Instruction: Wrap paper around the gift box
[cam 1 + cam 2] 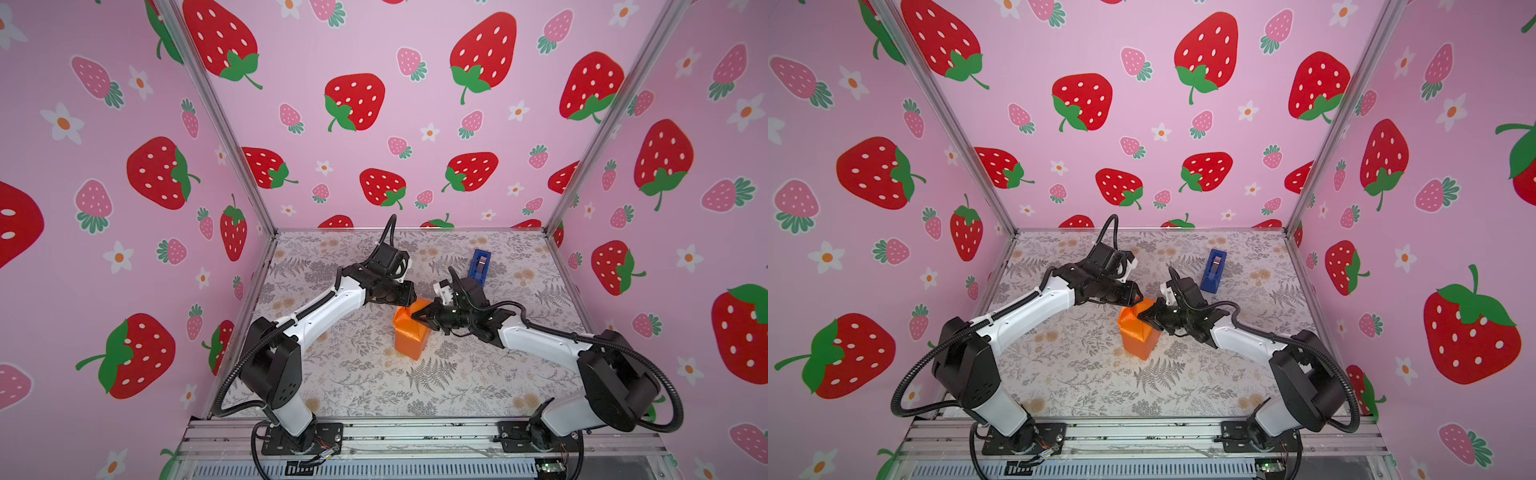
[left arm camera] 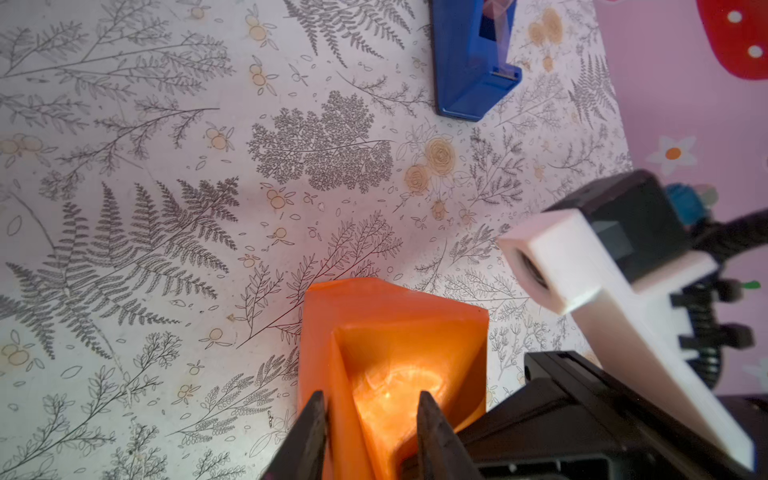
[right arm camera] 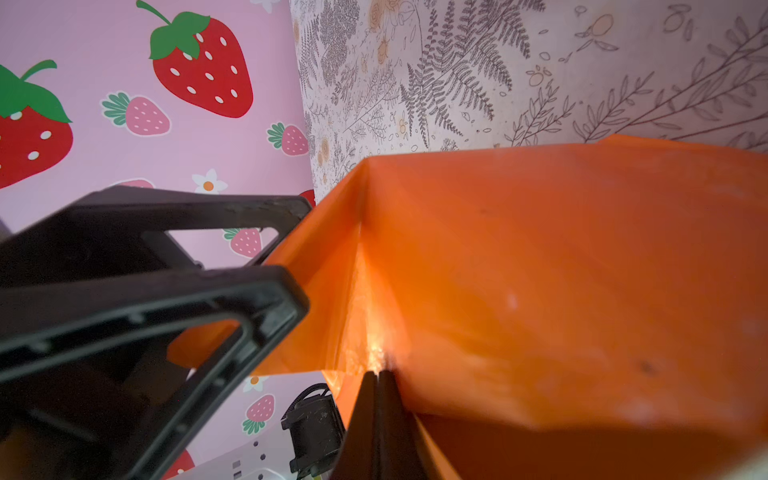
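A table (image 1: 457,386) with a print of grey ferns and little flowers is seen in both top views. Near its middle the paper (image 1: 409,338) is found. It is folded into a tall orange box shape and is stood on the table. The gift box cannot be seen, because only paper shows on every side. The top end of the paper is open, and its flaps are bent inward.

A blue tape dispenser (image 1: 479,262) is laid on the table farther back and to the right, not touching the paper.

The left end effector (image 2: 371,399) is held at the top of the paper from the left side. Its two fingers (image 2: 307,436) are spread apart, and one flap of the paper is seen between them.

The right end effector (image 3: 377,374) is held at the top from the right side. Its fingers (image 3: 361,415) are pressed together, and their tips are set against a crease in the paper.
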`<state>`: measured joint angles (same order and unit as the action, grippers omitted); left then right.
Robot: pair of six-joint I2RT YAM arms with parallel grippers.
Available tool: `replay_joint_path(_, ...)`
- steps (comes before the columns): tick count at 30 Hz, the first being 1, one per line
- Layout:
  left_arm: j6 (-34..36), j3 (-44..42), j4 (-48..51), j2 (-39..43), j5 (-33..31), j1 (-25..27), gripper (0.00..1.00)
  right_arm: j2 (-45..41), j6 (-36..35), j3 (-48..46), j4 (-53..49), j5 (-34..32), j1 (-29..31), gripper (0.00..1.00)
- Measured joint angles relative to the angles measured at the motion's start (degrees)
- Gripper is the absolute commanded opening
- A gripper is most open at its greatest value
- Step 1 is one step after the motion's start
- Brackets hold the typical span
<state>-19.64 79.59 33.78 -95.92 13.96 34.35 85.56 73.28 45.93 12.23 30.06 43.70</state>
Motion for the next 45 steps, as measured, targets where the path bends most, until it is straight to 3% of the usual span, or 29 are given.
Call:
replay_joint_path(7, 0.87, 0.72, 1.51, -0.85, -1.38, 0.00, 0.20, 0.00, -0.04, 0.00, -0.02, -0.02, 0.00, 0.00)
replay_joint_path(13, 1.18, 1.36, 2.32, -1.01, -1.36, 0.00, 0.00, 0.00, -0.07, 0.00, -0.02, -0.02, 0.00, 0.00)
replay_joint_path(19, 1.42, 1.70, 2.73, -0.98, -1.36, 0.00, 0.00, 0.00, -0.07, -0.20, 0.31, -0.02, 0.00, 0.00)
replay_joint_path(20, 1.40, 1.79, 2.80, -0.98, -1.33, 0.00, 0.01, 0.00, -0.07, -0.26, 0.42, -0.02, 0.00, 0.00)
replay_joint_path(22, 1.46, 1.92, 2.99, -0.98, -1.36, 0.02, 0.16, 0.00, -0.07, -0.31, 0.48, 0.00, 0.00, 0.00)
replay_joint_path(29, 0.96, 0.13, 2.08, 5.92, -2.67, -1.44, 0.36, 0.00, -0.17, -0.39, 0.61, 0.00, 0.00, 0.00)
replay_joint_path(37, -1.07, -17.40, -8.90, 20.11, -6.67, -7.69, 0.42, 0.00, -0.55, -0.50, 0.83, 0.00, 0.00, 0.00)
replay_joint_path(45, -3.23, -37.57, -28.15, 20.52, -7.02, -9.01, 0.43, 0.00, -0.55, -0.66, 1.14, 0.00, 0.00, 0.00)
